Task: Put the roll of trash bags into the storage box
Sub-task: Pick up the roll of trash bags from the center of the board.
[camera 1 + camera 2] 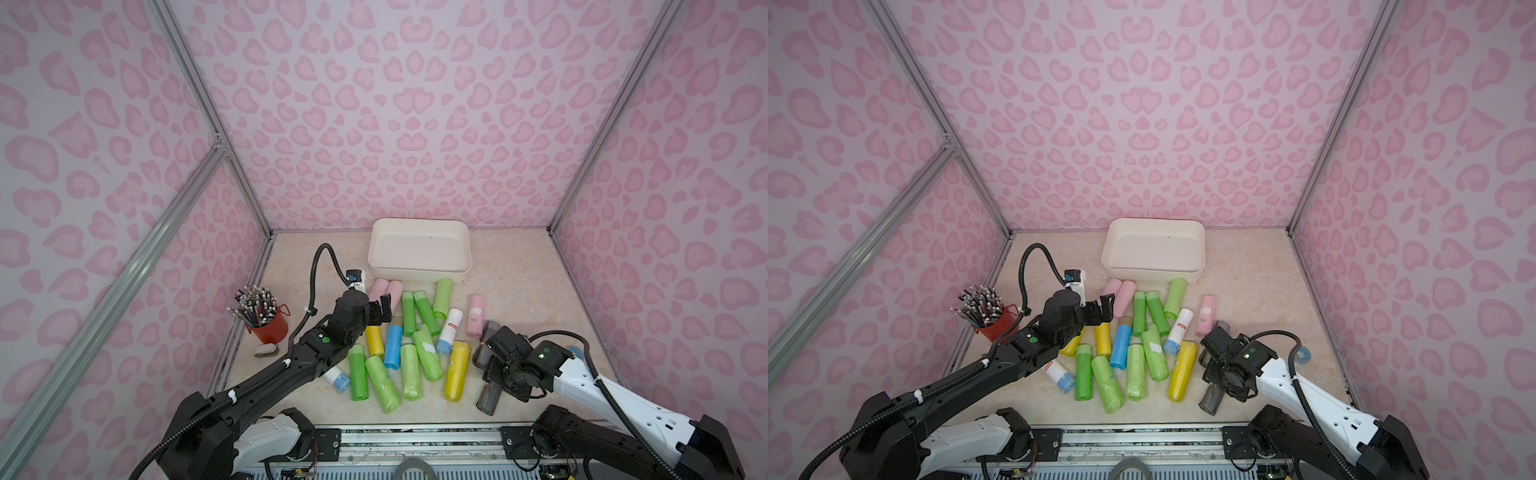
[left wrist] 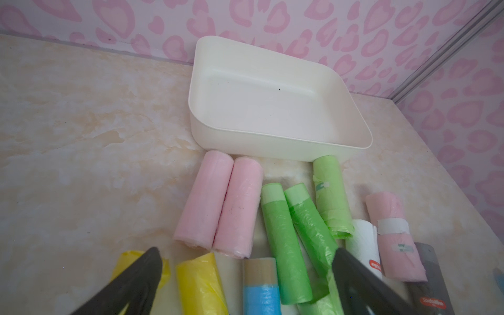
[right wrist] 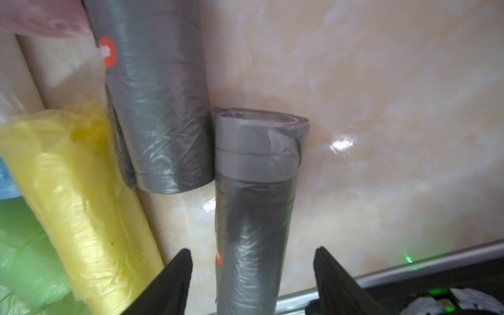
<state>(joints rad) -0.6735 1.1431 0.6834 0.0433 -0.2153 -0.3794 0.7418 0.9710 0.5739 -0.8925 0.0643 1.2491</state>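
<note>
Looking down on a cream marbled bench boxed in by walls papered with pink heart shapes. Hovering the left pincer over a scatter of pink, green, yellow and blue rolls, with its fingers spread wide and gripping nothing. Showing, straight ahead of that pincer, two pink rolls lying side by side and touching, and just beyond them the storage box, a shallow cream bin sitting near the back wall. Straddling a grey roll of trash bags with the right pincer, fingers partly apart, a strip of bench showing between each finger and the roll, so not clamping it. Leaving that roll flat on the bench, well apart from the storage box. Showing a second grey roll just beyond the right pincer and off to one side, close against the first, with a yellow roll beside it. Showing a red cup of pencils on the outer side of the left pincer, near the side wall.
</note>
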